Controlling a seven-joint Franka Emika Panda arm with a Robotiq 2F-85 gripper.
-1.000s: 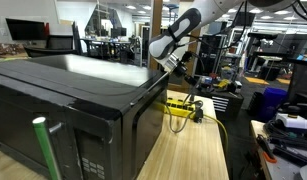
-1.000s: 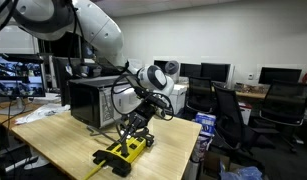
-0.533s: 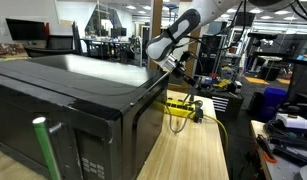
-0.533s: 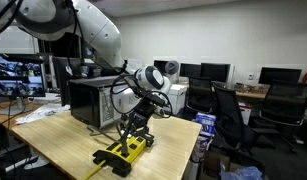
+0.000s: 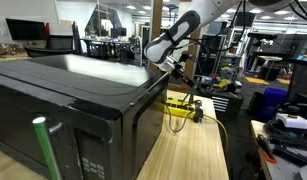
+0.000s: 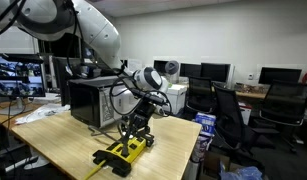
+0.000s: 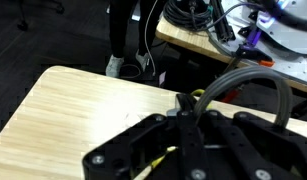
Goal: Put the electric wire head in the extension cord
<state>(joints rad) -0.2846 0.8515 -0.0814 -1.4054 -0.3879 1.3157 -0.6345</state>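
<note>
Nothing is confirmed plugged in yet: the gripper [image 6: 136,126] is seen shut just above the long flat yellow extension cord [image 6: 121,152] on the pale wooden counter [image 6: 63,135], and any grasped wire head is hidden.

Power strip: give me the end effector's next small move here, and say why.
Probably ease the end effector a little lower toward the strip. It is shut and hangs just above the yellow strip, with a grey cable arching beside it in the wrist view. What it grips and how well it lines up cannot be told, so keep the drop small.
</note>
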